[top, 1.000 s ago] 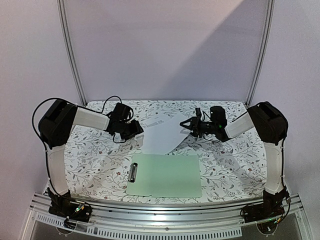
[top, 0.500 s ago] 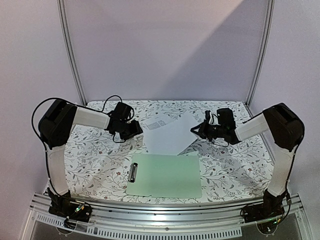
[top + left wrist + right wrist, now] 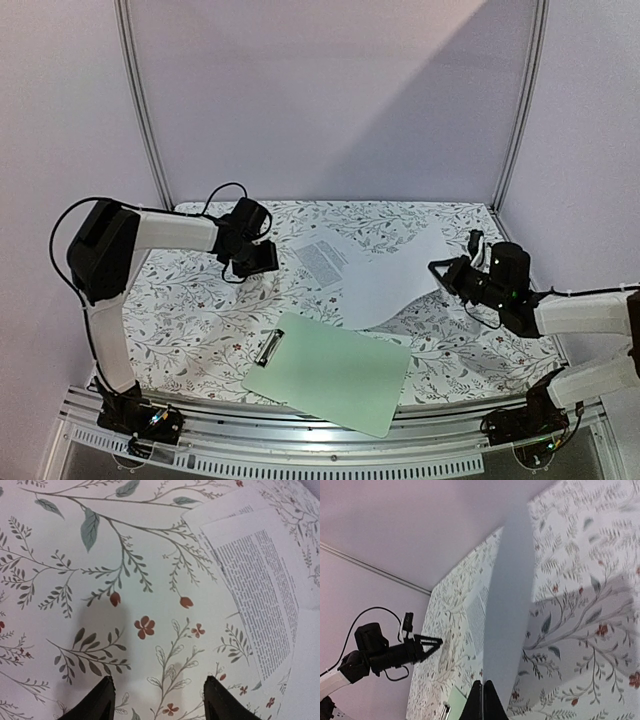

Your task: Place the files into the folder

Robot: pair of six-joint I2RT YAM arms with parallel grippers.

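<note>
None of the files (image 3: 385,285) is in the folder (image 3: 330,372) yet; they lie just beyond it, centre-far. The right end effector (image 3: 441,271) is pinched shut on one sheet's raised right edge; the left end effector (image 3: 268,262) hovers, moderately open, over the tabletop (image 3: 190,310).

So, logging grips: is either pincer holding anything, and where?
Right pincer pinches a white sheet by its lifted right edge; left pincer, open, holds nothing.

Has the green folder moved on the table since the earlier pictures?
Yes. The folder has turned clockwise. Its near edge, which was parallel to the front rail before, now slants, and its near right corner juts out over that rail.
</note>
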